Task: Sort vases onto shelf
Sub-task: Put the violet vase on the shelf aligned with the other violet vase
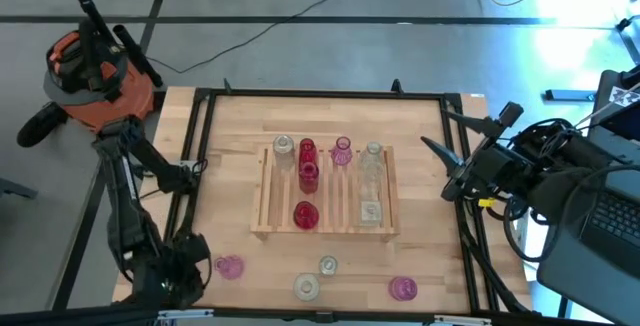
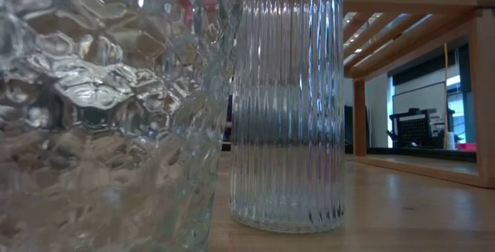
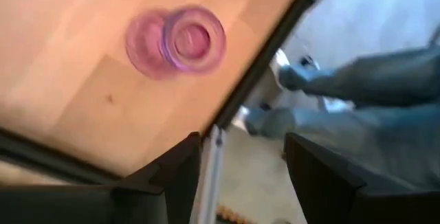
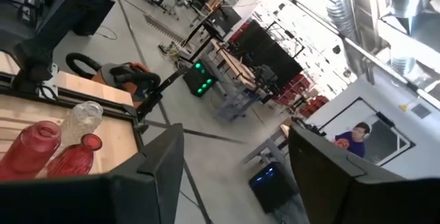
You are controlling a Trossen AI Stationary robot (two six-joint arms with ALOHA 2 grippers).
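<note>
The shelf (image 1: 262,198) of pale slats lies mid-table. Several vases stand on it: red ones (image 1: 307,152) (image 1: 306,214), a pink one (image 1: 342,151) and clear ones (image 1: 283,148) (image 1: 371,209). More stand on the tabletop near its near edge: a pink vase (image 1: 229,266) (image 3: 180,40), two clear ones (image 1: 327,264) (image 1: 306,286) and another pink one (image 1: 402,288). My left gripper (image 1: 186,272) (image 3: 244,148) is open above the table's near left corner, beside the pink vase. My right gripper (image 1: 438,134) (image 4: 237,141) is open at the table's right edge, right of the shelf.
A black metal frame (image 1: 320,93) runs around the tabletop. In the low view, two clear vases, one dimpled (image 2: 100,113) and one ribbed (image 2: 288,105), fill the picture. An orange vacuum (image 1: 95,66) stands off the far left corner. A person (image 4: 354,138) is far off in the room.
</note>
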